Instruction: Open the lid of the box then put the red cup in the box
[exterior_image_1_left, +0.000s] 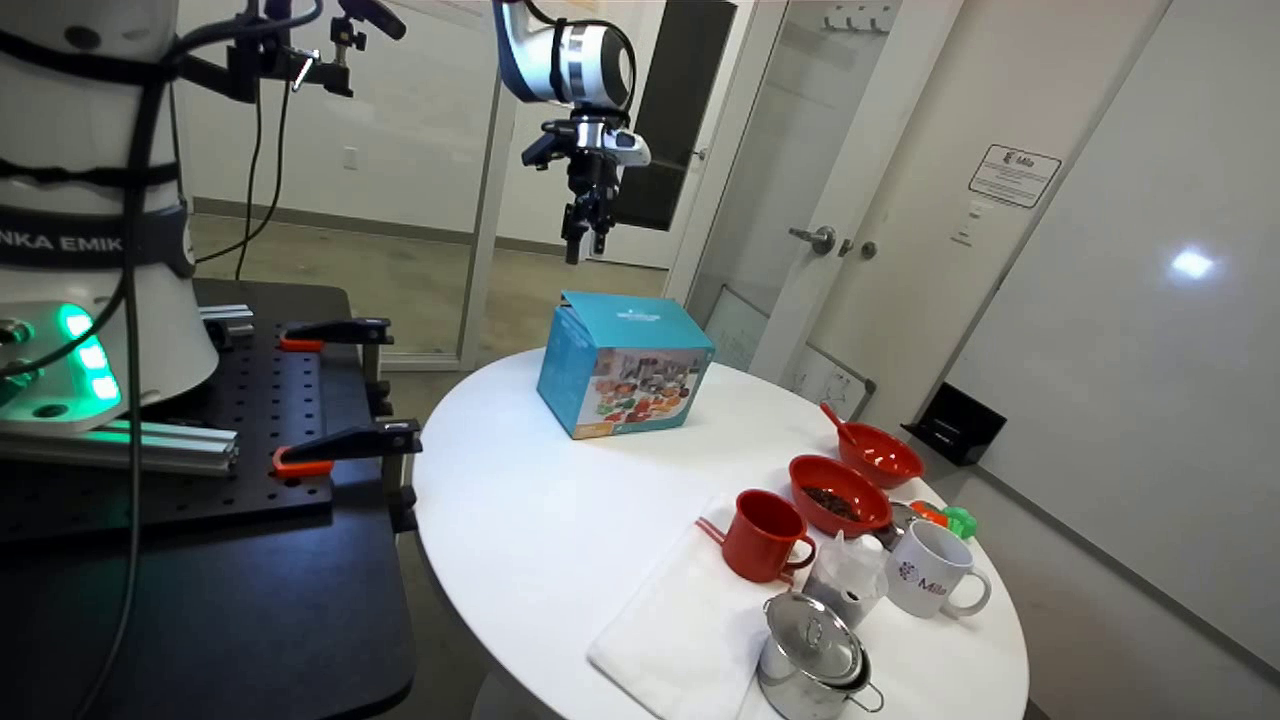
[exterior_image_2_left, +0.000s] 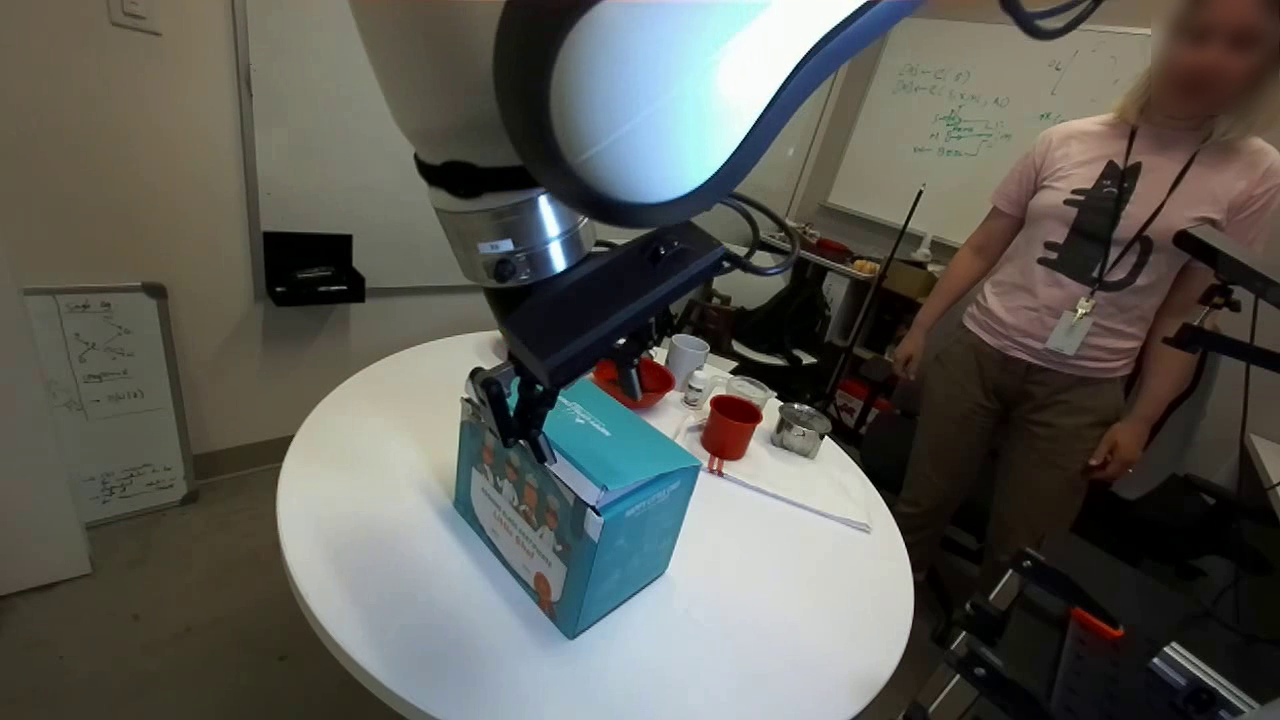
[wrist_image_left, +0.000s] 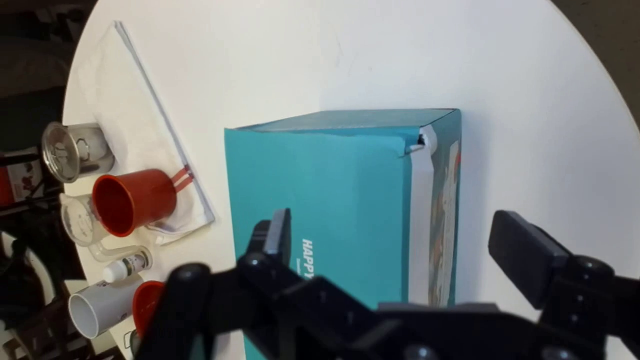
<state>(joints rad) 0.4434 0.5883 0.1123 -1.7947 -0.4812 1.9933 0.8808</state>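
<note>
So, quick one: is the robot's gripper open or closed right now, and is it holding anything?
Gripper: open, jaws wide apart, holding nothing, above the teal box.

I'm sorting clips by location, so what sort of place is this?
Most likely a robotics lab, perhaps in an office building: a robot arm's base stands on a dark bench, and a whiteboard carries handwritten notes.
</note>
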